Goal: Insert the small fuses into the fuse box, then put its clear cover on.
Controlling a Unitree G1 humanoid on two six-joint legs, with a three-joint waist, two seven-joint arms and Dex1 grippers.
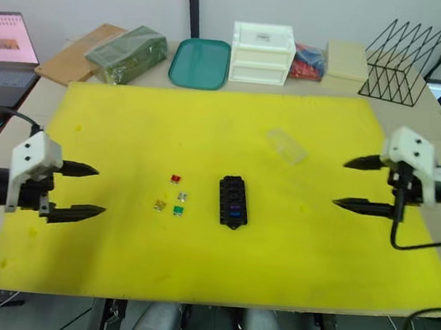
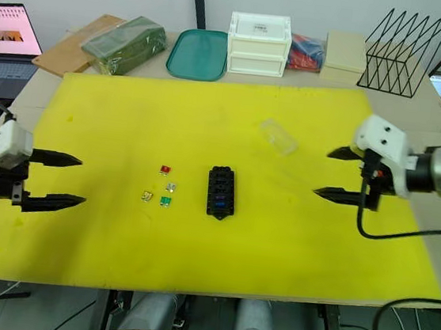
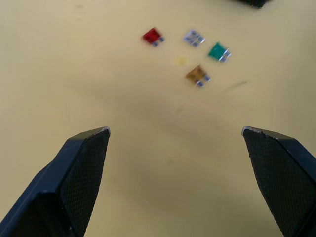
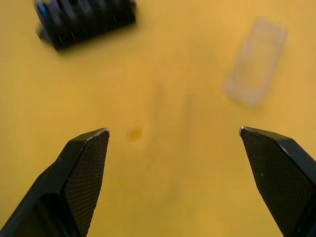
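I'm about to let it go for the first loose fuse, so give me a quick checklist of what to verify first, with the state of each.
1. Left gripper open and empty: ok.
2. Right gripper open and empty: ok.
3. Loose fuses reachable: ok; red, grey, green and tan lie apart on the mat, ahead of the left gripper.
4. All six fuses accounted for: cannot tell; four lie loose, and something blue shows in the fuse box.
5. Free slots in the box: cannot tell.
6. Cover off the box and out of the way: ok.
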